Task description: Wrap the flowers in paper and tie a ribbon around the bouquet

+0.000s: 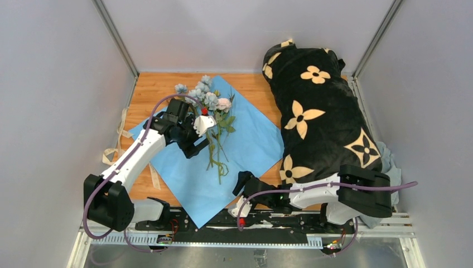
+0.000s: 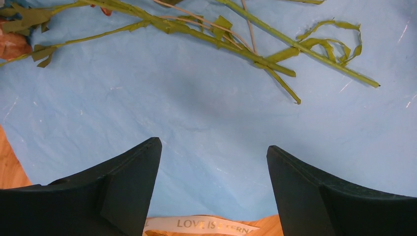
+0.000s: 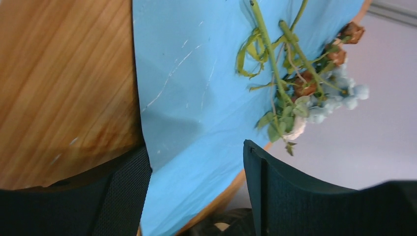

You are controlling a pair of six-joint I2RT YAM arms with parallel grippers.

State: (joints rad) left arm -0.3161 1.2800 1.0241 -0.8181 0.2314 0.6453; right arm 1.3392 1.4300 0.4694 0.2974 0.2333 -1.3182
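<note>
Heaped at right against paper: black blanket. Off paper's left edge: ribbon. Across paper, blooms at far end: flowers. Just left of stems, over paper: left gripper, wide open, empty. Over paper's near edge, short of stems: right gripper, wide open, empty.

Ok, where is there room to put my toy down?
The paper is bare between the flowers and the black blanket. The far left corner of the table is free. It is crowded left of the flowers, by the left gripper.
</note>
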